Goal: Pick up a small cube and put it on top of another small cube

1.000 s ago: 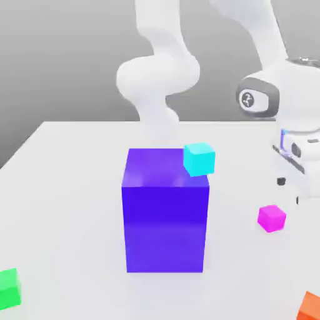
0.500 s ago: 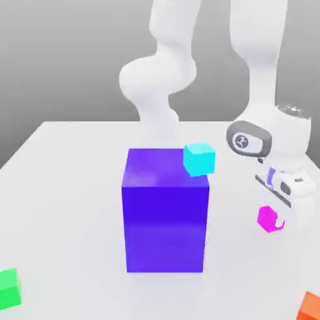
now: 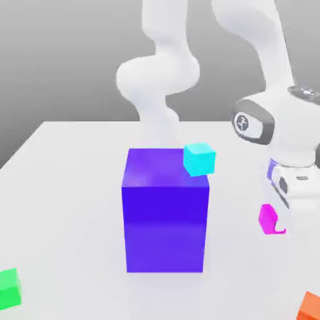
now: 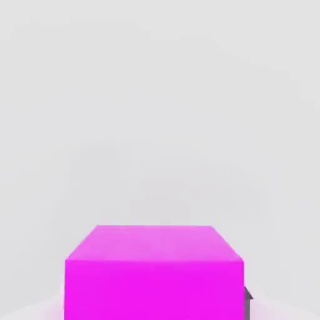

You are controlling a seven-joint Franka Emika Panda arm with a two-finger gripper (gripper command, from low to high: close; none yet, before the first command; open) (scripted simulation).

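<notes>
Exterior view, from its left: green cube (image 3: pixel 9 289), blue-violet block (image 3: pixel 165 215), cyan cube (image 3: pixel 199 160) over its top right edge, magenta cube (image 3: pixel 268 220) on the desk (image 3: pixel 75 206), seemingly at the jaws, whose opening and grip I can't tell, orange cube (image 3: pixel 309 309).

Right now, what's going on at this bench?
A Panda arm is working on the magenta cube: its gripper is down at the cube, though I can't tell if it has a firm hold. No stack with that cube yet. The cyan cube shows by the top of the big blue-violet block; the green cube is out at the exterior view's left, the orange one at its right.
</notes>
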